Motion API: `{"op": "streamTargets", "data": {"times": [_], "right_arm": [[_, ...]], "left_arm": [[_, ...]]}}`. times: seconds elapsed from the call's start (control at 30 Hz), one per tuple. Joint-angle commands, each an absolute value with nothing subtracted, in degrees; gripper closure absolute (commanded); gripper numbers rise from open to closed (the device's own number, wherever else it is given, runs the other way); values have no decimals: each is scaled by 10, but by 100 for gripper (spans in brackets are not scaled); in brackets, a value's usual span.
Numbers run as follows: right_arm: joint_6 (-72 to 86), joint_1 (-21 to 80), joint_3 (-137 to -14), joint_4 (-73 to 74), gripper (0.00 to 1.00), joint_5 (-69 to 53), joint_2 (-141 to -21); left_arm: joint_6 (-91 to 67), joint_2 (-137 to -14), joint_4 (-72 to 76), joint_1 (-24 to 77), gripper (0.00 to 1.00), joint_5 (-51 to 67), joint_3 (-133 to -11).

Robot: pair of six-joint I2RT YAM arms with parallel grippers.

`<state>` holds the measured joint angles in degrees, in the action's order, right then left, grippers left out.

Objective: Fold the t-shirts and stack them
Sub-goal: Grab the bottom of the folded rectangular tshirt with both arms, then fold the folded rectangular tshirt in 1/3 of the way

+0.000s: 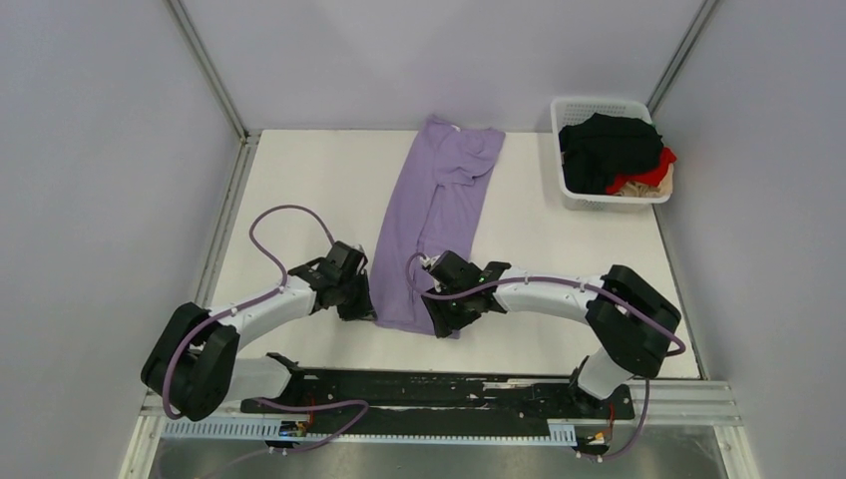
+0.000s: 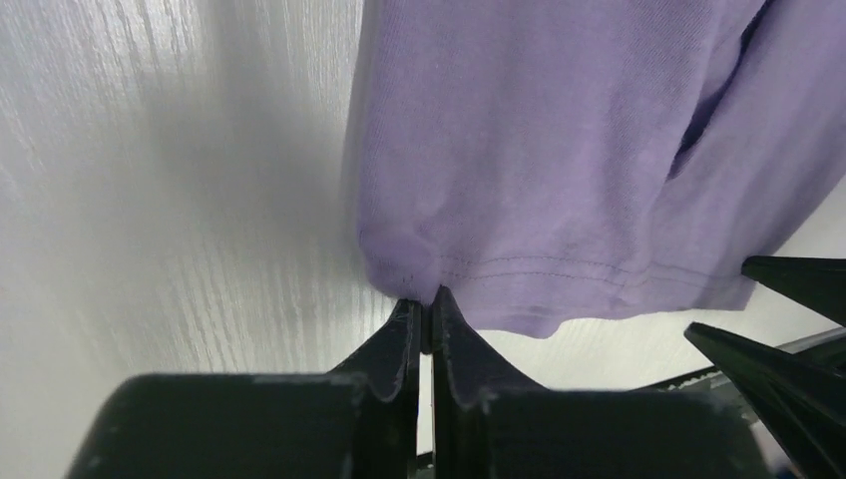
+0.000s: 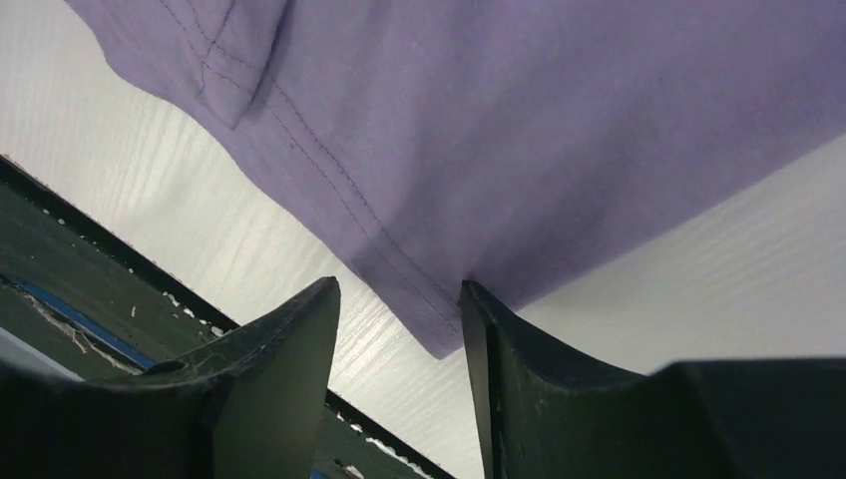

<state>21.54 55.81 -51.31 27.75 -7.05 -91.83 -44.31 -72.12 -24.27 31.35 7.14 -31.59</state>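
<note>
A light purple t-shirt (image 1: 431,215) lies folded lengthwise into a long strip down the middle of the table, neck at the far end. My left gripper (image 1: 361,309) is at its near left corner, shut on the hem (image 2: 429,274). My right gripper (image 1: 446,319) is at the near right corner, jaws open, with the hem corner (image 3: 429,324) lying between the fingers. Black, red and beige shirts (image 1: 611,152) sit piled in the basket.
A white plastic lattice basket (image 1: 570,193) stands at the far right of the table. A black rail (image 1: 449,389) runs along the near edge by the arm bases. Grey walls close in the left, back and right sides.
</note>
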Motion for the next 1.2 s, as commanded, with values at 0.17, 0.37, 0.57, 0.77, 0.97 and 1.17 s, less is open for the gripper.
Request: {"op": "streamTargets", "data": {"times": [0.17,0.37,0.57,0.77,0.97,1.17], "right_arm": [[285,604,-482,312,55,-3,-938],[344,682,-488,369,87,26,-965],[348,742,-516,400,100,-25,-914],[340,728,-524,391,100,-53,-830],[313,648,-542,372,100,-23,-804],[268,531,-569,359,100,-2,-802]], "left_arm": [[-436,-674,-300,313,100,80,-296],[-461,-569,-351,314,100,113,-256],[-482,-472,-395,316,100,159,-237],[-482,-388,-419,318,100,216,-272],[-500,-418,-281,318,100,181,-291],[-469,-580,-202,314,100,88,-397]]}}
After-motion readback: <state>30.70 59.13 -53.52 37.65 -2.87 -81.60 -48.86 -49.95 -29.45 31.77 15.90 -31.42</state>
